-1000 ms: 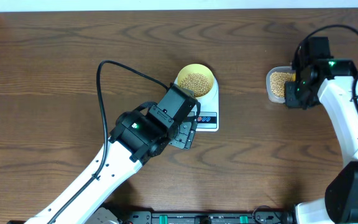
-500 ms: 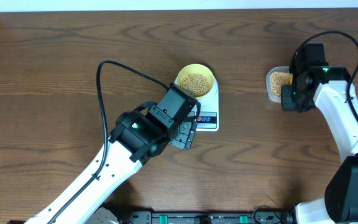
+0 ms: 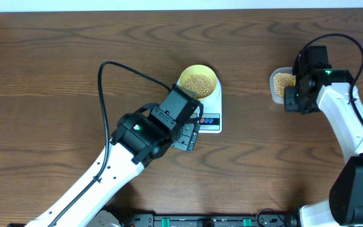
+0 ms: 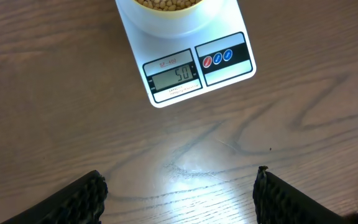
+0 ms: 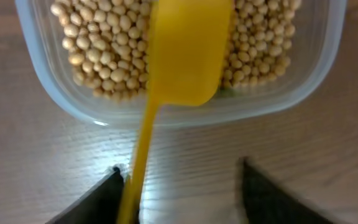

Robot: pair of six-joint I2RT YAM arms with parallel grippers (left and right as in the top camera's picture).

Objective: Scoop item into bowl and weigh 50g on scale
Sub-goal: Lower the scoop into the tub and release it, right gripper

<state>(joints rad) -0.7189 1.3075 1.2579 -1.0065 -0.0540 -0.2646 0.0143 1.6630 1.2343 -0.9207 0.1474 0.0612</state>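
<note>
Your left end effector (image 4: 179, 183) hangs well above the desk (image 3: 55, 75) at the bottom of the left wrist view. Its jaws are spread wide with only bare wood between them, so it holds nothing. Above it in that view sits the scale (image 4: 229, 31). Its display (image 4: 176, 74) reads 50, and the red and blue buttons sit just right of the display.

The bowl (image 3: 197, 67) stands on the scale's far end, at the upper middle of the overhead frame, with beans (image 3: 198, 83) filling it. None of this differs from the earlier overhead frames: the left arm, scale and bowl sit where they were.

Your right arm is what has changed. Its wrist has slid a little toward the left of the overhead frame, so the right end effector (image 5: 179, 180) now covers more of the right side of the tub (image 5: 33, 50) at the upper right.

In the right wrist view its jaws stand well apart. The yellow scoop (image 5: 185, 56) shows blurred over the tub's beans. Its handle (image 5: 140, 143) runs down to the finger (image 5: 101, 199) at the lower left of the frame, touching it or just beside it. The other finger is well clear of the handle, so the handle is not pinched. You cannot tell whether the scoop rests on the tub's rim.
</note>
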